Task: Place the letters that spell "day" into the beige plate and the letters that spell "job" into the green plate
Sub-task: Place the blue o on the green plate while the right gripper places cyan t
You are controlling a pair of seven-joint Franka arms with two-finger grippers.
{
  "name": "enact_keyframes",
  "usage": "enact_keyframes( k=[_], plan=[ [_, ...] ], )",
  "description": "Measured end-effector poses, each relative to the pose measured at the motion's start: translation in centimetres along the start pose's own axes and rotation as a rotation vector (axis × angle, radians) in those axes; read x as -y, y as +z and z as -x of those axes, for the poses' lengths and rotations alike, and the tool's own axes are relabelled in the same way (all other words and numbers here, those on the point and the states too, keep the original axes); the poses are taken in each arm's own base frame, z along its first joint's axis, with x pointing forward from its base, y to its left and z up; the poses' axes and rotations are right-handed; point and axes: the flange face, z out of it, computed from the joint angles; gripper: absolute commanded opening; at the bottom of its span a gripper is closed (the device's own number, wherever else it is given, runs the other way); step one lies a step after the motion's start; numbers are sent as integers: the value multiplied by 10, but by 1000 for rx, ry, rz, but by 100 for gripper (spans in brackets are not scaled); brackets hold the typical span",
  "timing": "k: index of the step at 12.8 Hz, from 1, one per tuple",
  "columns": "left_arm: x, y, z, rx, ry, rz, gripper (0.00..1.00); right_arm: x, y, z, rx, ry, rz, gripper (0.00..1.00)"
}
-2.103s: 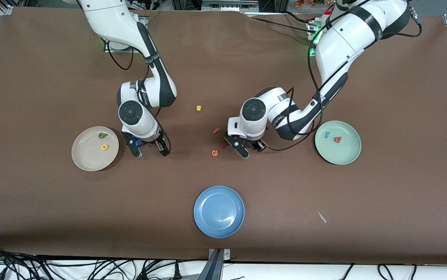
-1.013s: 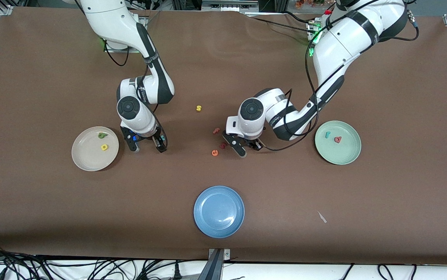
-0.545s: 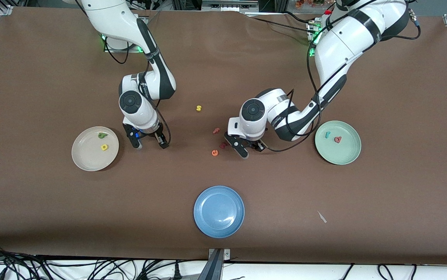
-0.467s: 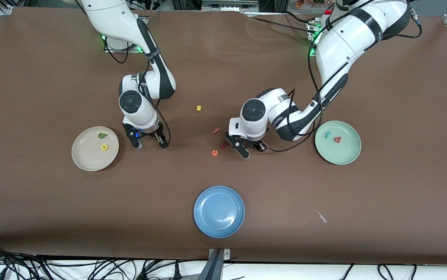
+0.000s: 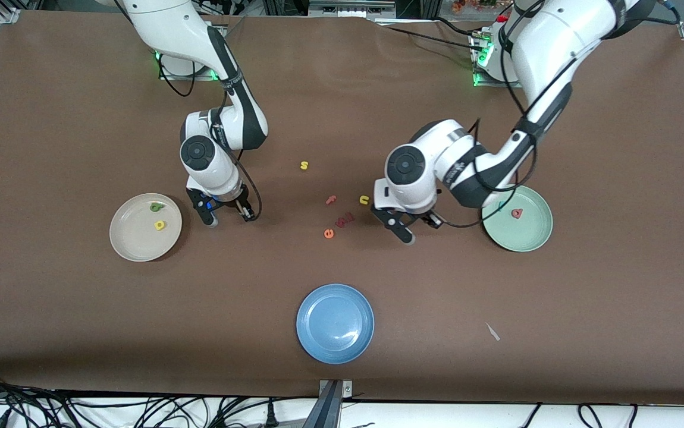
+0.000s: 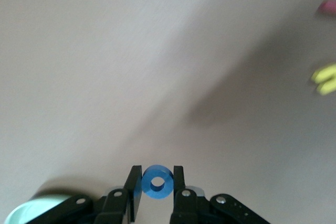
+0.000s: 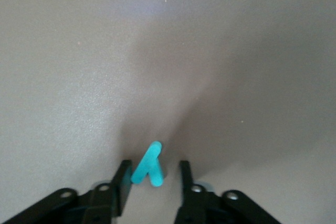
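My left gripper (image 5: 419, 229) is shut on the blue "o" (image 6: 157, 182), up in the air over bare table beside the green plate (image 5: 526, 236). The pinkish-red "b" (image 5: 517, 213) lies in that plate, whose rim shows in the left wrist view (image 6: 26, 212). My right gripper (image 5: 229, 215) is low over the table beside the beige plate (image 5: 137, 241), which holds the dark green "d" (image 5: 156, 207) and the yellow "a" (image 5: 159, 225). The teal "y" (image 7: 149, 166) stands between the right gripper's open fingers (image 7: 154, 174): it touches one, and a gap remains at the other.
Loose letters lie mid-table: a yellow "s" (image 5: 304, 165), a pink "f" (image 5: 331, 200), a yellow "u" (image 5: 364, 200), a dark red letter (image 5: 344, 220) and an orange "e" (image 5: 329, 233). A blue plate (image 5: 335, 323) sits nearest the front camera. A small pale scrap (image 5: 492, 331) lies toward the left arm's end.
My left gripper has risen with the blue "o" and moved from the loose letters toward the green plate, uncovering the yellow "u". The right gripper has stayed by the beige plate.
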Motion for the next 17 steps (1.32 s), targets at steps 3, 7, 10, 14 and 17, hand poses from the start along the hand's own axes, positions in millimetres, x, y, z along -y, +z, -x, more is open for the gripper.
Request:
enact_keyframes(
  k=[3,7,10,14,17],
  plan=[
    [81,11,39,45,66,64,5,-1,0,-1,0,-3,1,13],
    [165,50,98,63,60,209,5,-1,-1,-1,0,-5,-1,2],
    [166,77,115,100,51,263,5,5,-6,1,5,-20,-4,0],
    [169,103,124,93,53,248,5,15,-26,-13,69,-249,87,0],
    [171,133,138,67,53,244,8,-13,-49,-85,124,-452,163,0]
  ],
)
